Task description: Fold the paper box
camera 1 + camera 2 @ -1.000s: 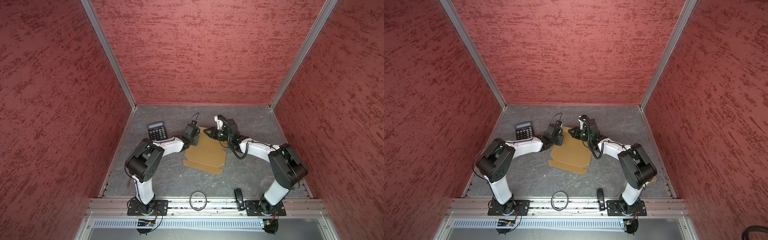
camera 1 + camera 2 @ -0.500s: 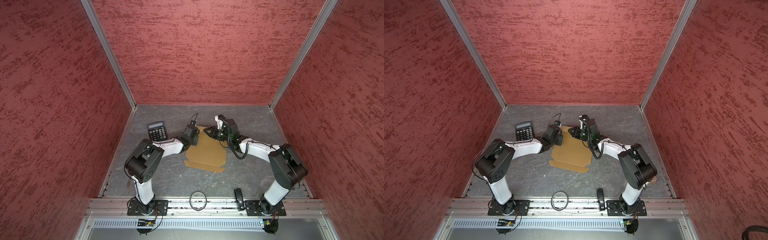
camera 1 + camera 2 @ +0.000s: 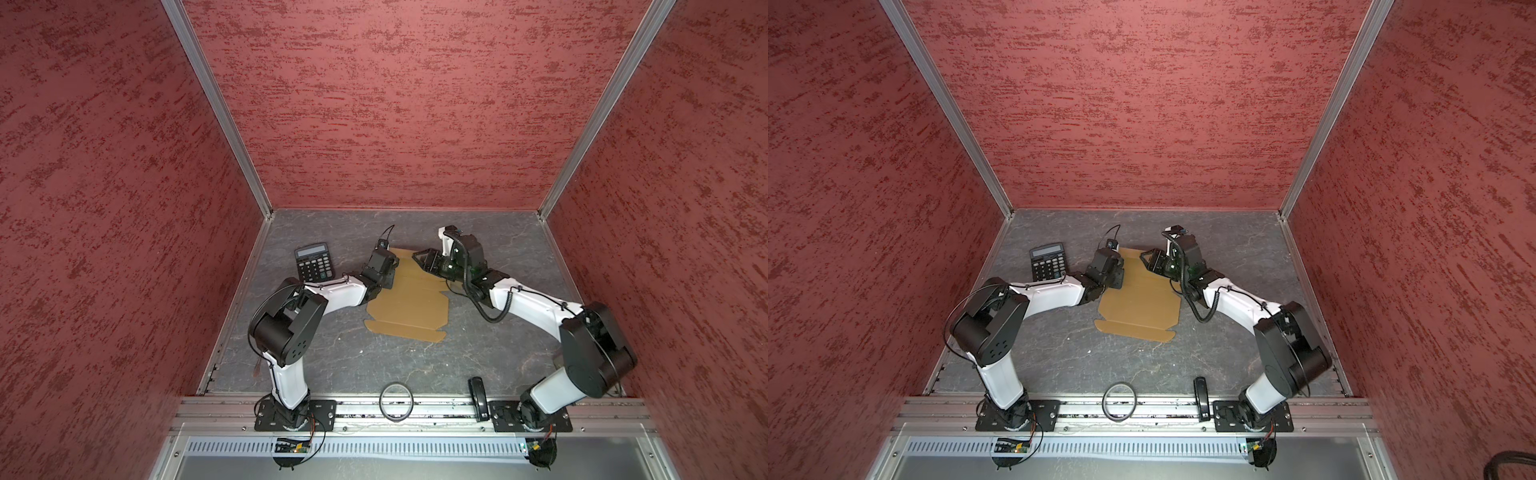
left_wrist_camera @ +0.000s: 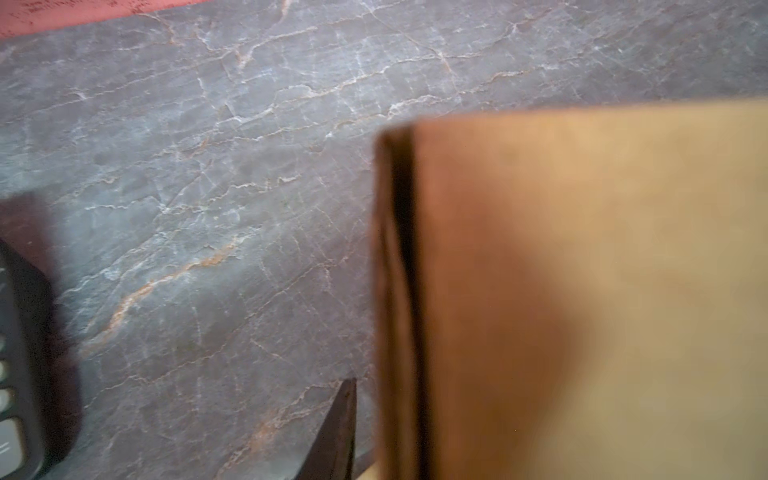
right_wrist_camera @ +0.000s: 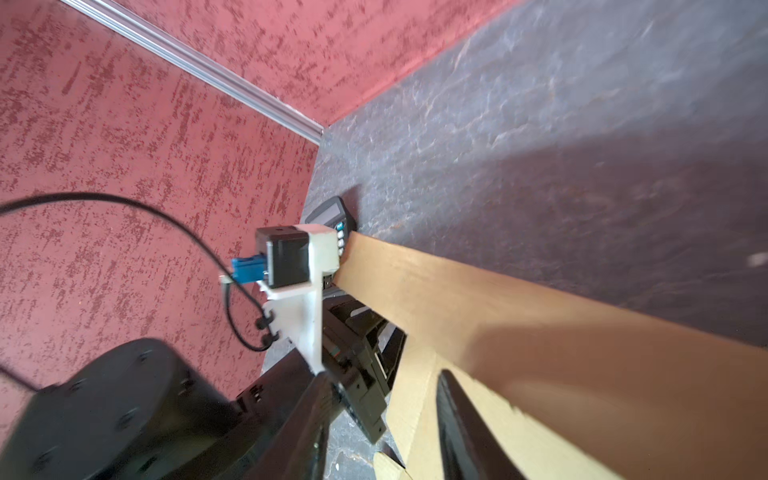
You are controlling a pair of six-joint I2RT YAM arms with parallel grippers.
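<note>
My right pincer (image 3: pixel 419 258) has spread its jaws apart at the far right edge of the paper box (image 3: pixel 409 305). My left pincer (image 3: pixel 390 272) has narrowed at the far left flap. The box's near right corner has slid slightly farther along the bench (image 3: pixel 332 357).

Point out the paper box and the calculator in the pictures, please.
paper box (image 3: pixel 409 301): in a top view, on the middle of its flat main panel.
calculator (image 3: pixel 314 266): in a top view, on its keys, just below the display.
</note>
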